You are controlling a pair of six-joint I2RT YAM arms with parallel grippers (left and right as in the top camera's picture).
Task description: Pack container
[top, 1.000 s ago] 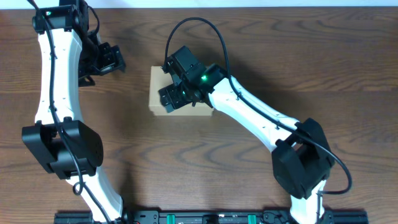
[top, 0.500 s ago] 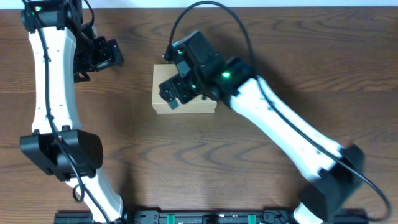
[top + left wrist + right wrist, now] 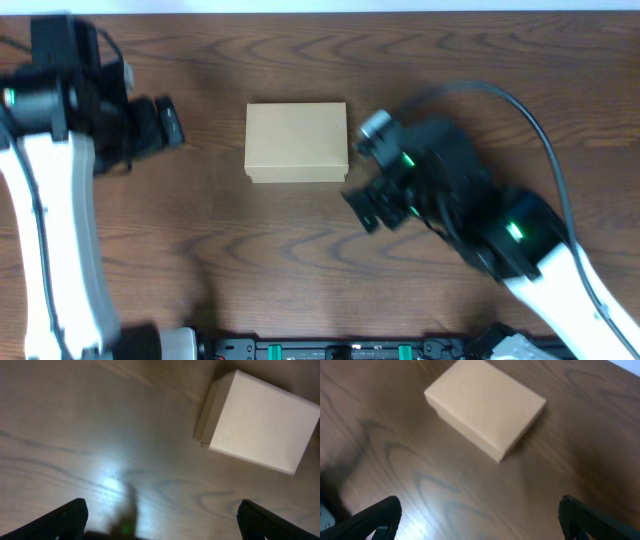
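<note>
The container (image 3: 296, 141) is a plain tan cardboard box with its lid shut, lying flat on the wooden table at centre back. It also shows in the left wrist view (image 3: 257, 422) and in the right wrist view (image 3: 485, 406). My right gripper (image 3: 368, 206) is open and empty, to the right of the box and a little nearer the front, apart from it; in its own wrist view (image 3: 480, 520) nothing lies between the fingers. My left gripper (image 3: 160, 125) is open and empty, left of the box; its wrist view (image 3: 160, 519) shows only bare table between the fingers.
The dark wooden table (image 3: 300, 250) surrounds the box. A black rail (image 3: 320, 350) runs along the front edge. Both white arms reach in from the front corners.
My right gripper has left the top of the box and swung back to the right and toward the front. My left arm has shifted left. The box lies uncovered, lid shut.
</note>
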